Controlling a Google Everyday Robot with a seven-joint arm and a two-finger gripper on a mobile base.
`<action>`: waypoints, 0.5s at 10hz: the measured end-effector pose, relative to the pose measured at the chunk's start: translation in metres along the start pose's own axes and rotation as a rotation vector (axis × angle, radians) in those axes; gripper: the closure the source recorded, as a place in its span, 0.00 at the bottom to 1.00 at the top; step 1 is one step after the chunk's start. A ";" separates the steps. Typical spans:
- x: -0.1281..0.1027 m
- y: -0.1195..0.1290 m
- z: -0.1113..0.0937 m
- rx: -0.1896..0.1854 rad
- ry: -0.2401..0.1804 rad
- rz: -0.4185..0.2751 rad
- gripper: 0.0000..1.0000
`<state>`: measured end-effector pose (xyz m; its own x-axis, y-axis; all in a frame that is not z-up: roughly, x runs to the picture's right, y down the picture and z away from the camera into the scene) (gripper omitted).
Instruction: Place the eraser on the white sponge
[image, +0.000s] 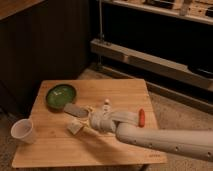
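The eraser (75, 110), a flat grey slab, lies on the wooden table (125, 92) just right of and below the green plate (61, 95). The white sponge (75, 127), a small cream block, sits on the table a little nearer to me than the eraser. My gripper (89, 120) is low over the table, just right of both, between the eraser and the sponge. The white arm (165, 137) reaches in from the lower right.
A white paper cup (24, 131) stands at the table's left front. A tiny white upright piece (106, 105) stands just behind my wrist. A small red object (141, 116) lies to the right. Dark shelving and a wall stand behind the table.
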<state>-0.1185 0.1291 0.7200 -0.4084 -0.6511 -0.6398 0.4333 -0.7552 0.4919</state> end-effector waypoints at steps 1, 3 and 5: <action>-0.001 0.001 0.000 0.000 0.002 0.002 1.00; -0.006 -0.001 0.001 0.009 -0.005 0.018 1.00; -0.016 -0.006 0.004 0.033 -0.003 0.058 1.00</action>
<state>-0.1172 0.1438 0.7297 -0.3855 -0.6940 -0.6080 0.4295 -0.7182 0.5475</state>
